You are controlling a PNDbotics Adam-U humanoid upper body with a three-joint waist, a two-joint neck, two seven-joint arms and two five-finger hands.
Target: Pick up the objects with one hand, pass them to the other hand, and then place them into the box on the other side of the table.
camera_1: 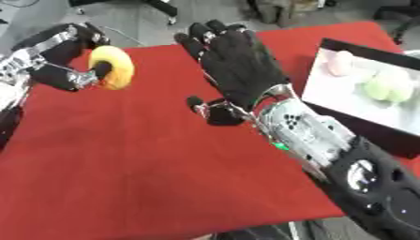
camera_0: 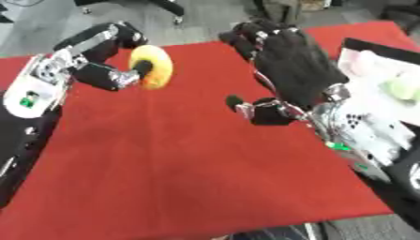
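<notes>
Yellow round object (camera_0: 153, 65) sits clamped in the left hand (camera_0: 107, 56) above the red table's (camera_0: 180, 164) far-left edge. Right hand (camera_1: 238, 65) hovers nearby, fingers spread; the box (camera_1: 328, 93) lies at the right edge.

tabletop (camera_0: 180, 154): wearing matt red cloth | yellow round object: looking soft, matt, foam-like | right hand (camera_1: 238, 65): showing matt black fabric | left hand (camera_0: 102, 56): showing black plastic with shiny silver metal | box (camera_1: 344, 98): showing smooth white inside

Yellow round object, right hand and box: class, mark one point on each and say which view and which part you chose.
yellow round object: right eye view, its outer edge.
right hand (camera_1: 242, 65): right eye view, back of the palm.
box (camera_1: 338, 86): right eye view, bare white floor.
</notes>
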